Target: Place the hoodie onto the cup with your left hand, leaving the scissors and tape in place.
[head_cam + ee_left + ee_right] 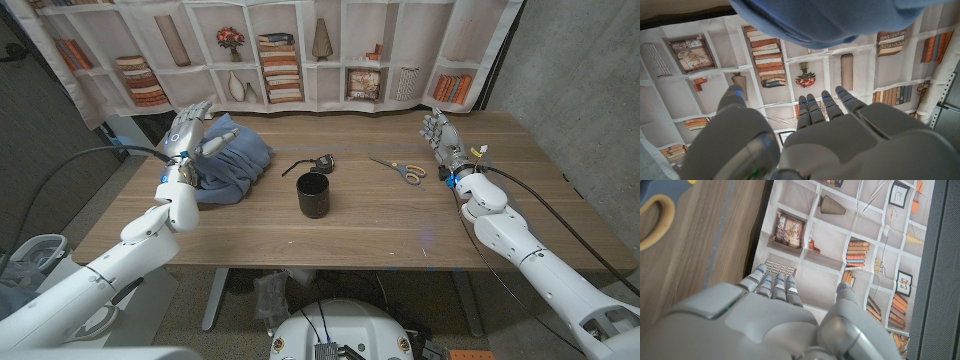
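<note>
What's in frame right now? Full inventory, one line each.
hoodie: 1, blue, bunched on the table's left part, by the left hand
cup: 1, black, upright near the table's middle
tape: 1, dark, small, just behind the cup with a loose dark strip trailing left; hard to make out in detail
scissors: 1, yellow and grey handles, lying right of the middle, near the right hand
table: 1, wooden
backdrop: 1, printed with bookshelves, behind the table
left hand: 1, white and grey, fingers apart, raised at the hoodie's left edge, holding nothing
right hand: 1, white and grey, fingers apart, over the table's right part, holding nothing
</note>
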Tool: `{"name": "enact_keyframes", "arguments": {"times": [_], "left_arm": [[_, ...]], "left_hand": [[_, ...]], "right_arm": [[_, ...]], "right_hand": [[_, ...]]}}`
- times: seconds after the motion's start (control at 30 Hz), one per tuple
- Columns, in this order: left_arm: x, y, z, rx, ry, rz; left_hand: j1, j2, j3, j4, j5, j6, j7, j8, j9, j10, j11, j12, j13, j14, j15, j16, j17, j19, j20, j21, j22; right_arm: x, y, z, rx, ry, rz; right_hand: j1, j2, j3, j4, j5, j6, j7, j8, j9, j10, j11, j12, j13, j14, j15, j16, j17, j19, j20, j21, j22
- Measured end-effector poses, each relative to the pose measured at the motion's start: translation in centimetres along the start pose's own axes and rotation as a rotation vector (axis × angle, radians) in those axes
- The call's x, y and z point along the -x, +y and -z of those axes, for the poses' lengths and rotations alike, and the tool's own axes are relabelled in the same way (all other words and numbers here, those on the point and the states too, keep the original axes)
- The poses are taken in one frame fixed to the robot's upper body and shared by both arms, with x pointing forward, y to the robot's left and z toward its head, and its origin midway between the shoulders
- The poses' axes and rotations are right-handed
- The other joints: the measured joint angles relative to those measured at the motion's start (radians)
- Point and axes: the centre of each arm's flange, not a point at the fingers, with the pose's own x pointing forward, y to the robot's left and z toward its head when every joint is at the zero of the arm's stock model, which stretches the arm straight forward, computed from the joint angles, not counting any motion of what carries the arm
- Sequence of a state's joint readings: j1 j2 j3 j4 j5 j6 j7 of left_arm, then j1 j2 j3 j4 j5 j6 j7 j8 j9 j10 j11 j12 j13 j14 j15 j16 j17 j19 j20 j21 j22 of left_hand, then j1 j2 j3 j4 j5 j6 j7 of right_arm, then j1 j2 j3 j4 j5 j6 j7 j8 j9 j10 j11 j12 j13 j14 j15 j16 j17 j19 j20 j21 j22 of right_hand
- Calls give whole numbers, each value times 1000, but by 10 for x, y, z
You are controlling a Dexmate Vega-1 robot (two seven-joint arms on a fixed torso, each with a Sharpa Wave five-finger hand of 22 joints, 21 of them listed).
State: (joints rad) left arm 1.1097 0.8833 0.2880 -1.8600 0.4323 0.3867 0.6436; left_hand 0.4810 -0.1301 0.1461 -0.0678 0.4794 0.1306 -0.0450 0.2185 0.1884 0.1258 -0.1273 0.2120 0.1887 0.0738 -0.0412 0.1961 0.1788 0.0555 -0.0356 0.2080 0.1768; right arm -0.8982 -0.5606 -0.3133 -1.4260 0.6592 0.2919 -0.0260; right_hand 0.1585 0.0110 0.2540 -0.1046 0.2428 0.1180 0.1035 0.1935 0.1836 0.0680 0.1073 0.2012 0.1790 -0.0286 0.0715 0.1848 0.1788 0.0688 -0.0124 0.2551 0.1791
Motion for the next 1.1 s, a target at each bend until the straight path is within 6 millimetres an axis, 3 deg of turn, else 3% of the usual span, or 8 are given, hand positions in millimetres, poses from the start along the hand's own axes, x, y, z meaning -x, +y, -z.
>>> {"name": "enact_keyframes", "arguments": {"times": [0.53,0.63,0.77,0.97,1.1], "left_arm": [[-7,-8,3,-60,42,85],[-7,-9,6,-68,58,94],[-8,-11,4,-76,61,102],[-8,-12,6,-92,85,108],[-7,-15,5,-91,94,114]], "left_hand": [[20,-4,-7,-7,13,-24,-5,-10,0,-22,7,-13,0,-13,5,-7,0,0,0,0,0],[23,-7,-11,-11,13,-31,-5,-13,0,-29,15,-13,0,-23,6,-12,0,-2,13,0,0],[38,-15,-22,-22,17,-38,-9,-13,0,-45,42,-17,0,-24,5,-12,0,5,47,0,0],[55,-21,-40,-32,24,-62,-14,-21,0,-84,81,-17,0,-48,35,-12,0,17,133,0,0],[55,-21,-51,-31,24,-74,-20,-22,4,-95,92,-17,0,-54,57,-12,0,29,190,0,0]], "right_arm": [[2,-1,1,-1,5,6],[2,-1,1,-2,6,7],[2,-2,2,-2,7,9],[1,-2,2,-3,9,9],[0,-2,2,-2,9,7]], "right_hand": [[0,0,0,0,0,0,0,0,0,0,0,0,0,0,0,0,0,0,0,-4,0],[0,0,0,0,0,0,0,0,0,0,0,0,0,0,0,0,0,0,0,-4,0],[0,0,0,0,0,0,0,0,0,0,0,0,0,0,0,0,0,0,0,-4,0],[0,0,0,0,0,0,0,0,0,0,0,0,0,0,0,0,0,0,0,-7,0],[0,0,0,0,0,0,0,0,0,0,0,0,0,0,0,0,0,0,0,-7,0]]}}
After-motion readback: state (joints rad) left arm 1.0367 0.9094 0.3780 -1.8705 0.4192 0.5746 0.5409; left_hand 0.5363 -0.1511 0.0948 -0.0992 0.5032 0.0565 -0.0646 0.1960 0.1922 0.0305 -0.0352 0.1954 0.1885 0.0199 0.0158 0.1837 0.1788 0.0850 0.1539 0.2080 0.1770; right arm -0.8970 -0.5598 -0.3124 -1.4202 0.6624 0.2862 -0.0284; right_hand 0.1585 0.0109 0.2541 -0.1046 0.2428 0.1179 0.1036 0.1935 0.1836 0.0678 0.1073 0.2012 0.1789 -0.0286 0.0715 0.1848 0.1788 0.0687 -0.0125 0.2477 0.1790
